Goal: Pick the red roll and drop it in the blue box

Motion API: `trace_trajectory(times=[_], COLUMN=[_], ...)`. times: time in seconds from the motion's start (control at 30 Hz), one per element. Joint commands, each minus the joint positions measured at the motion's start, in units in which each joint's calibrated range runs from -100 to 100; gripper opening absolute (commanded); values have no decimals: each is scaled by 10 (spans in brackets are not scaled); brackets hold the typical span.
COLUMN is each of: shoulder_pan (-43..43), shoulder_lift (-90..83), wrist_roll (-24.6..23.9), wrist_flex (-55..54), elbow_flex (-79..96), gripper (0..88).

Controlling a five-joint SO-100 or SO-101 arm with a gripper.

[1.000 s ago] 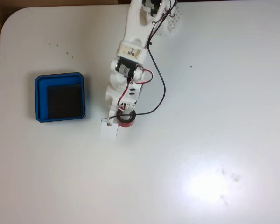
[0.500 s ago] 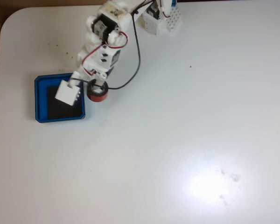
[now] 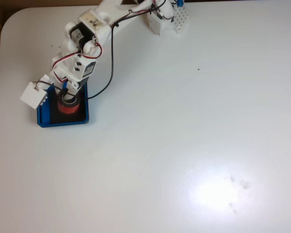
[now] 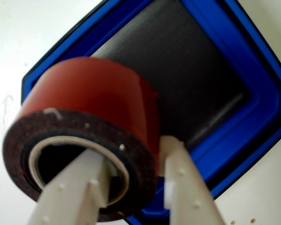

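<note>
The gripper is clamping the roll's wall, one finger inside the hollow, one outside. Over the last second the arm has been swinging from mid-surface leftward; it is now holding the roll above the box's black floor. Judgement: carrying is done, release is remaining. Count: one roll, one box, one gripper.

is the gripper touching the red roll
Touching. In the wrist view the gripper has one finger through the roll's hollow centre and the other against its red outer side, pinching the wall above the blue box.
</note>
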Motion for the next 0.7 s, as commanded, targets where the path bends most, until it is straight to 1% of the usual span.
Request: trace_trajectory(times=[0.0, 0.17, 0.67], shoulder_pan=[23, 59, 69], shoulder_lift=[22, 67, 78], wrist_roll=[3, 0, -3], wrist_flex=[-51, -60, -61], elbow_flex=[-45, -45, -43], gripper=[9, 9, 18])
